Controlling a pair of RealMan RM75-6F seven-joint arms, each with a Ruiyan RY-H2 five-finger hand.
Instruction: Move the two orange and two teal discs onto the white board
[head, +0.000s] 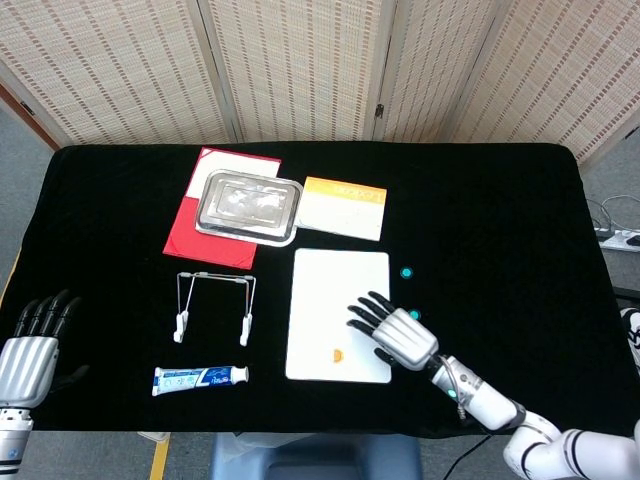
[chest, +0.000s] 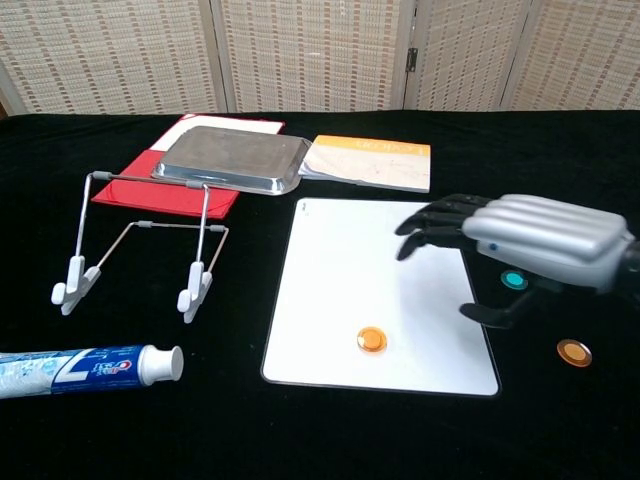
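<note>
One orange disc (head: 338, 355) (chest: 372, 339) lies on the white board (head: 335, 290) (chest: 350, 250), near its front edge. A second orange disc (chest: 574, 352) lies on the black cloth right of the board; the head view hides it under my right arm. A teal disc (head: 406, 271) sits on the cloth beyond the board's right side. Another teal disc (head: 414, 315) (chest: 514, 280) peeks out beside my right hand (head: 395, 332) (chest: 530, 240). That hand hovers over the board's right edge, fingers spread and holding nothing. My left hand (head: 30, 350) hovers empty at the table's near left corner.
A steel tray (head: 248, 207) on a red folder (head: 205, 240) and an orange-topped booklet (head: 343, 207) lie at the back. A wire stand (head: 213, 305) and a toothpaste tube (head: 198, 378) lie left of the board.
</note>
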